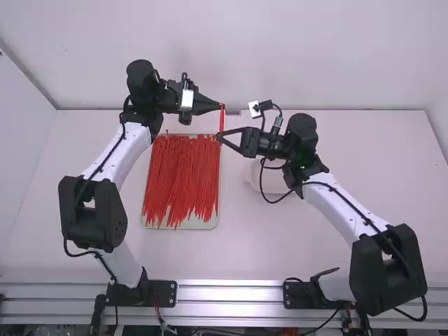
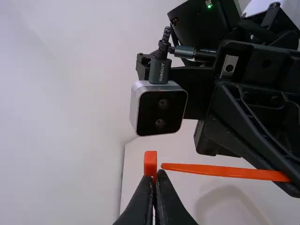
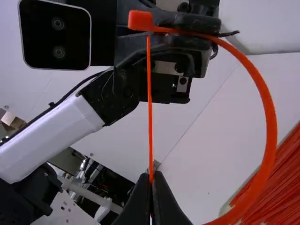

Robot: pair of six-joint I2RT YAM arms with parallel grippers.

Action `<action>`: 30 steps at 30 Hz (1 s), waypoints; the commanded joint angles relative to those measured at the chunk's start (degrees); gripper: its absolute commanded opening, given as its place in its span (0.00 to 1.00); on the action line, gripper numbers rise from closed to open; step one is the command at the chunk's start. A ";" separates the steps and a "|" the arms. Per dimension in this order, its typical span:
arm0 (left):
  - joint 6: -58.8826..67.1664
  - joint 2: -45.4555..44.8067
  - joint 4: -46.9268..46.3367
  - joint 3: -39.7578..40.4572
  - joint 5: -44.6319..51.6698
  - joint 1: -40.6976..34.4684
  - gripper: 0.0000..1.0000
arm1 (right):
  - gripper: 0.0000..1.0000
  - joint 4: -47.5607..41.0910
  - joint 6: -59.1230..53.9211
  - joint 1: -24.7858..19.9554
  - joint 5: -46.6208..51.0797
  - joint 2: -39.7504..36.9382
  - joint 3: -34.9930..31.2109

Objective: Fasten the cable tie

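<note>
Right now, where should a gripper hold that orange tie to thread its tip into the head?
Probably the straight tail behind its tip, pinched on its flat faces from the side away from the head. That stretch aims at the head; the rest bows into a loop. The right gripper holds there.

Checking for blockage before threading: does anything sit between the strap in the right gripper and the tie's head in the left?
Nothing visible does. The left gripper pinches the cable tie by its head, the right gripper pinches its strap, and the strap runs bare to the head through open air. Insertion cannot be judged.
</note>
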 commanded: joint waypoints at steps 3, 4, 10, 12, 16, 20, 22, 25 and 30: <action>0.46 -0.35 0.17 1.20 1.07 -0.22 0.02 | 0.00 0.33 -0.66 0.11 -0.96 -0.74 -0.11; 0.44 -0.35 0.17 1.20 1.01 -0.20 0.02 | 0.00 0.33 -0.68 0.11 -0.96 -0.74 -0.11; 0.42 -0.35 0.13 1.20 1.44 -0.81 0.02 | 0.00 0.33 -0.94 0.52 -0.96 -0.74 -0.11; 0.42 -0.35 0.15 1.20 1.46 -0.39 0.02 | 0.00 0.33 -1.36 0.50 -0.94 -0.74 -0.11; 0.42 -0.35 0.15 1.20 1.46 -0.50 0.02 | 0.00 0.33 -2.16 0.50 -0.94 -0.74 -0.11; 0.44 -0.35 -0.26 1.20 0.90 -0.72 0.02 | 0.00 0.33 -2.36 0.52 -0.37 -0.74 -0.11; 0.42 -0.35 -0.26 1.20 0.96 -0.72 0.02 | 0.00 0.35 -2.49 0.59 0.00 -0.74 -0.11; 0.39 -0.35 -0.28 1.20 1.01 -0.72 0.02 | 0.00 0.33 -2.84 0.50 -0.07 -0.74 -0.11; -0.04 -0.35 -0.24 1.20 1.01 -0.72 0.02 | 0.00 0.33 -3.52 0.48 0.15 -0.74 -0.11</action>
